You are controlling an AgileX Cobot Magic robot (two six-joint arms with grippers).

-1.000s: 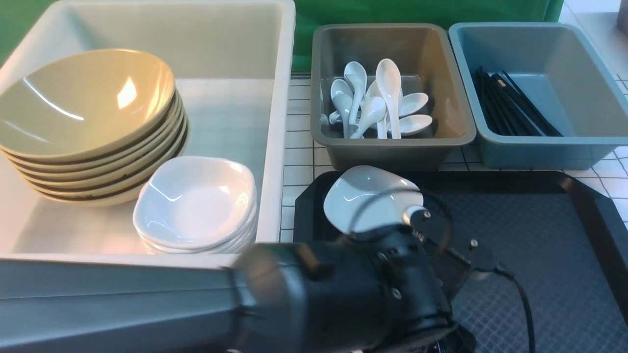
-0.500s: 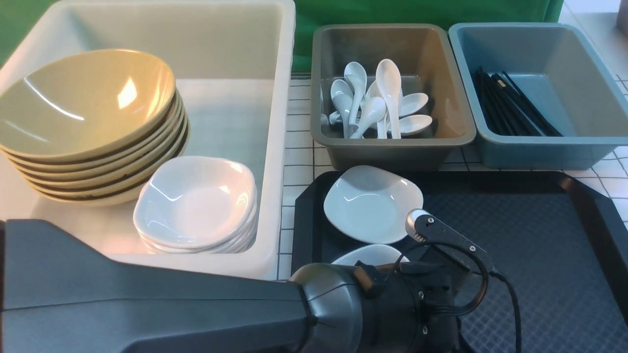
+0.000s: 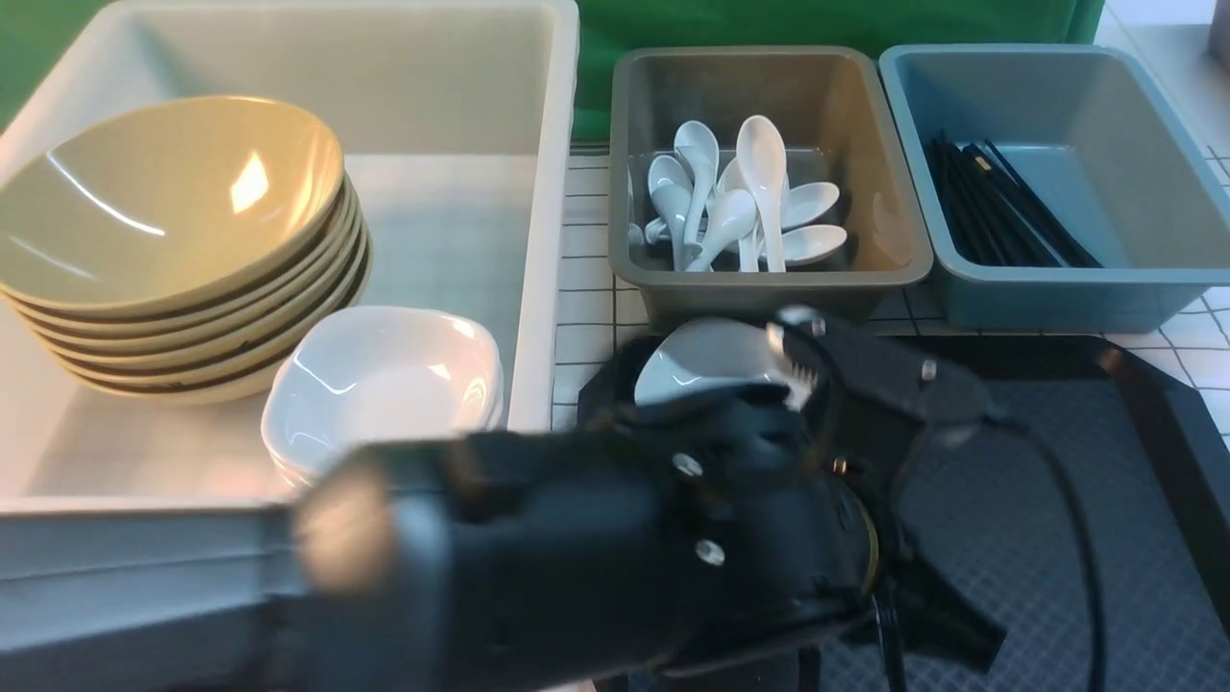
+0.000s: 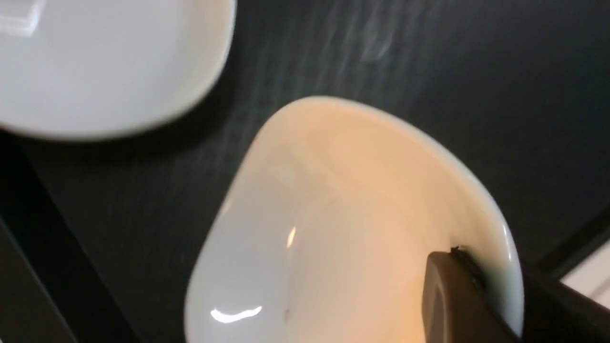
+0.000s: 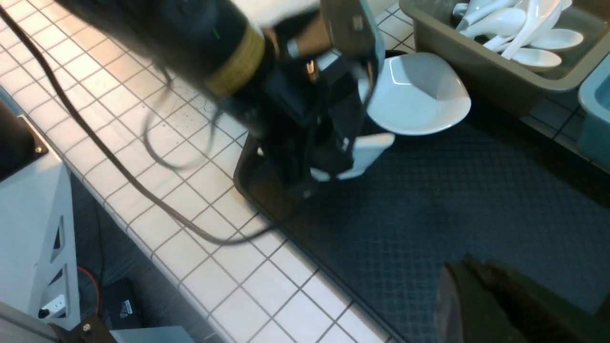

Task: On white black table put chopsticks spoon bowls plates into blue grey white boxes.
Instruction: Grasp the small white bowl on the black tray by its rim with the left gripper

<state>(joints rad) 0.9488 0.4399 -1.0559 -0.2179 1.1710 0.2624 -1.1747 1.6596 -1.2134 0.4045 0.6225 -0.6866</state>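
My left gripper [image 4: 476, 269] is shut on the rim of a small white plate [image 4: 333, 224], one finger [image 4: 448, 300] inside it. From the right wrist view that plate [image 5: 369, 145] hangs tilted under the left wrist. Beside it a second plate [image 3: 697, 358] lies on the black tray [image 3: 1105, 461]. My right gripper [image 5: 476, 286] is shut and empty over the tray mat. The white tub [image 3: 553, 221] holds stacked bowls [image 3: 173, 221] and plates [image 3: 384, 384]. Spoons [image 3: 750, 202] fill the grey box [image 3: 769, 293]. Chopsticks [image 3: 999, 211] lie in the blue box [image 3: 1057, 303].
My left arm [image 3: 596, 557] fills the front view's lower middle and hides the held plate and the tray's near left part. A black cable [image 5: 143, 190] trails over the white tiled table [image 5: 228, 267]. The table's edge runs along the robot's side.
The left gripper has shut on the near plate's rim. The left arm dipped toward the tray and has since risen in the front view, covering the near plate. The right arm is unchanged.
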